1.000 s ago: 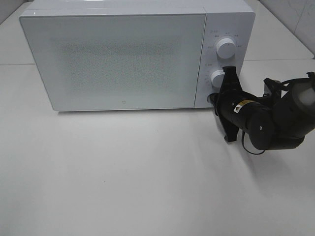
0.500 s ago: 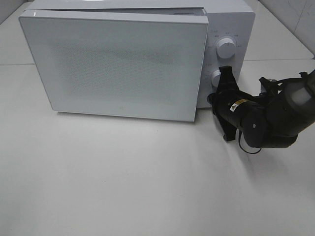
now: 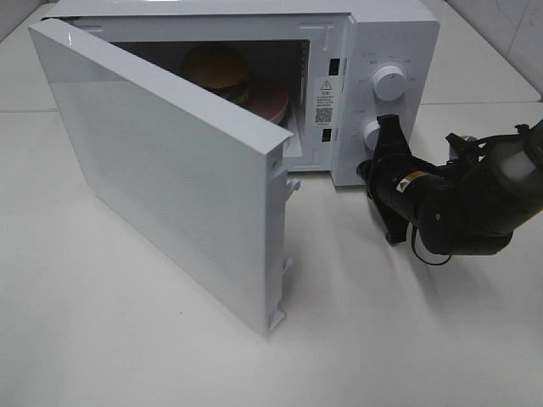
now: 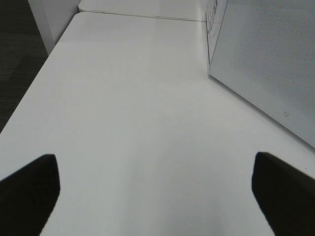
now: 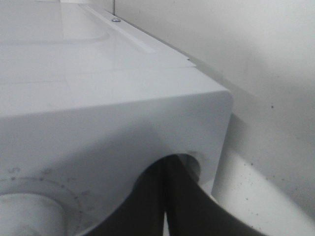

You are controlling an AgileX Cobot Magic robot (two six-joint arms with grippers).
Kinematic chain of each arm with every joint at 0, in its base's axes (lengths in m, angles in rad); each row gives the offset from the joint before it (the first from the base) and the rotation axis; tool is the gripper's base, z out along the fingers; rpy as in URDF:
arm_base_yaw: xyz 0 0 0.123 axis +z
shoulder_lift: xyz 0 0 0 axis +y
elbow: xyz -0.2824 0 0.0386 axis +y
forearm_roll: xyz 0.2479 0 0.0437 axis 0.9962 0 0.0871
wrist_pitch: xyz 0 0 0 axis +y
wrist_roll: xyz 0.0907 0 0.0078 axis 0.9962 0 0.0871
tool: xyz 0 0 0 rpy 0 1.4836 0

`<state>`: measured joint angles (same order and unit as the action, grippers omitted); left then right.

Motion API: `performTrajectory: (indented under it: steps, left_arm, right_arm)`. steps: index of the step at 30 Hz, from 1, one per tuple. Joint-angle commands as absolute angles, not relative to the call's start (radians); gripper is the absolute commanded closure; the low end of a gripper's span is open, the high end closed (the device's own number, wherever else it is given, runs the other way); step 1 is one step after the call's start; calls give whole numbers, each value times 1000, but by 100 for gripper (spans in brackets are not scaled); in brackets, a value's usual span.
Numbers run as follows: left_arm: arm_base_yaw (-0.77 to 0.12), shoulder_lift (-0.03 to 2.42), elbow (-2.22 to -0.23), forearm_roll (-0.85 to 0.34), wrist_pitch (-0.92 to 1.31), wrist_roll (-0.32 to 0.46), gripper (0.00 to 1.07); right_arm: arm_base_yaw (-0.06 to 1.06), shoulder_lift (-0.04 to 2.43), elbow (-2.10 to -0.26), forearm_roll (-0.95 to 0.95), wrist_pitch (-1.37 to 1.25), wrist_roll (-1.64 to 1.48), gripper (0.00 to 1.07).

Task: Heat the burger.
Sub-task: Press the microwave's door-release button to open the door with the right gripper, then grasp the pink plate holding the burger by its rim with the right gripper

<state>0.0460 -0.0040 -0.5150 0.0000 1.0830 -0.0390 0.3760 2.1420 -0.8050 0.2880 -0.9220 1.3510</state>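
The burger (image 3: 217,69), with its golden-brown bun, sits inside the white microwave (image 3: 399,34) on a pink plate (image 3: 270,100). The microwave door (image 3: 170,178) hangs wide open, swung out to the left over the table. My right gripper (image 3: 366,170) is shut, and its tips rest against the lower right corner of the control panel, just below the lower knob (image 3: 373,134). The right wrist view shows the closed right gripper (image 5: 165,196) pressed against that panel. My left gripper (image 4: 157,191) is open above bare table, beside the door (image 4: 266,64), and holds nothing.
The upper knob (image 3: 389,81) sits above the lower one on the panel. The open door takes up much of the table's left and middle. White table (image 3: 407,339) stretches in front and to the right, with a tiled wall behind.
The microwave door went from closed to ajar to wide open, revealing the burger and plate. My right gripper stayed at the panel's lower corner, shifting only slightly.
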Motion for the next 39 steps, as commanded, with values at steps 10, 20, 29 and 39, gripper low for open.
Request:
performTrajectory:
  steps: [10,20,29,39]
  left_arm:
    - [48,-18,-515,0,1067,-40,9]
    - [48,-18,-515,0,1067,-40,9]
    - [48,-18,-515,0,1067,-40,9]
    - [48,-18,-515,0,1067,-40,9]
  right_arm:
    - [337,2110,-914,224,-1113,1369,107]
    - [349,2067,-820,229,-1079,1369,107]
    - [349,2019,-732,221,-997,1374,107]
    - [349,1935,-630,93,-895,1375,107]
